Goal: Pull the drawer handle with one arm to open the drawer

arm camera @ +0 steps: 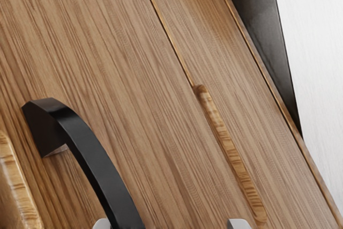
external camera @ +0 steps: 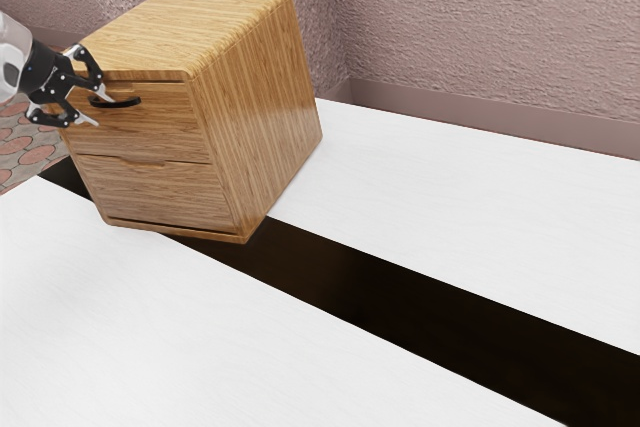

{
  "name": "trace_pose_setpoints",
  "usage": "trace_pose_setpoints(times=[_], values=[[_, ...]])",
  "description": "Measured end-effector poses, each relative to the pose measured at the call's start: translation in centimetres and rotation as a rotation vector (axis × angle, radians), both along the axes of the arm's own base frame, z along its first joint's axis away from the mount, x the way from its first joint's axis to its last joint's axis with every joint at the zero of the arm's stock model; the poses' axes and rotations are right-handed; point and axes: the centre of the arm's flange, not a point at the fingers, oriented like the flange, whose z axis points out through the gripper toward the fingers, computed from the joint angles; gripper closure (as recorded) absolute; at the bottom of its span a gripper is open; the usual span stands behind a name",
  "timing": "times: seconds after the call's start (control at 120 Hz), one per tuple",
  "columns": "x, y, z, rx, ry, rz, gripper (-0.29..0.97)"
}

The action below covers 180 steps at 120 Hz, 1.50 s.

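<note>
Black handle [arm camera: 92, 155], spread end effector [external camera: 96, 102] beside it, wooden cabinet [external camera: 240, 97], white table [external camera: 460, 197]

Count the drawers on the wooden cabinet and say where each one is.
2. The upper drawer, with the black handle, sits at the top of the cabinet; the lower drawer lies directly beneath it. The far sides are hidden.

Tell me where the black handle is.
The handle sits at the exterior view's far left, on the upper drawer, right by the gripper.
</note>
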Motion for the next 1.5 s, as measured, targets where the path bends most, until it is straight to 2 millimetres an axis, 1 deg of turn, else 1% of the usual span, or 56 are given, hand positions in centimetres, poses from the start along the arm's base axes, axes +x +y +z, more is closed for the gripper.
trace_pose_setpoints(times=[0.1,0.225,0.267,0.342,0.383,0.458,0.483,0.517,0.592,0.633,0.742,0.783,0.9,1.008,1.075,1.233,1.417,1.467,1.5], values=[[0.1,-0.2,0.0,-0.017,0.003,0.031,0.48],[0.5,-0.8,-1.0,-0.05,0.017,0.056,0.5],[0.2,-1.0,-0.9,-0.054,0.022,0.067,0.54],[-0.5,-2.1,0.0,-0.03,0.033,0.08,0.66],[-1.0,-2.5,0.2,-0.025,0.041,0.09,0.68],[-1.7,-2.9,-0.5,-0.03,0.06,0.105,0.7],[-2.0,-3.1,-0.6,-0.031,0.065,0.11,0.79],[-2.4,-3.5,-0.8,-0.032,0.072,0.116,0.8],[-4.0,-4.1,-0.5,-0.025,0.084,0.139,0.75],[-4.6,-4.6,0.1,-0.019,0.079,0.148,0.79],[-6.3,-5.6,1.7,-0.005,0.061,0.169,0.75],[-6.8,-5.9,1.9,-0.005,0.057,0.176,0.76],[-7.2,-5.9,0.9,-0.023,0.071,0.189,0.8],[-7.6,-6.0,0.3,-0.035,0.079,0.199,0.78],[-7.8,-6.1,0.3,-0.036,0.079,0.204,0.74],[-9.4,-6.2,1.2,-0.044,0.061,0.221,0.76],[-9.7,-6.0,0.3,-0.078,0.06,0.216,0.79],[-9.9,-6.2,0.5,-0.08,0.057,0.215,0.78],[-10.5,-6.2,0.8,-0.082,0.048,0.219,0.77]])
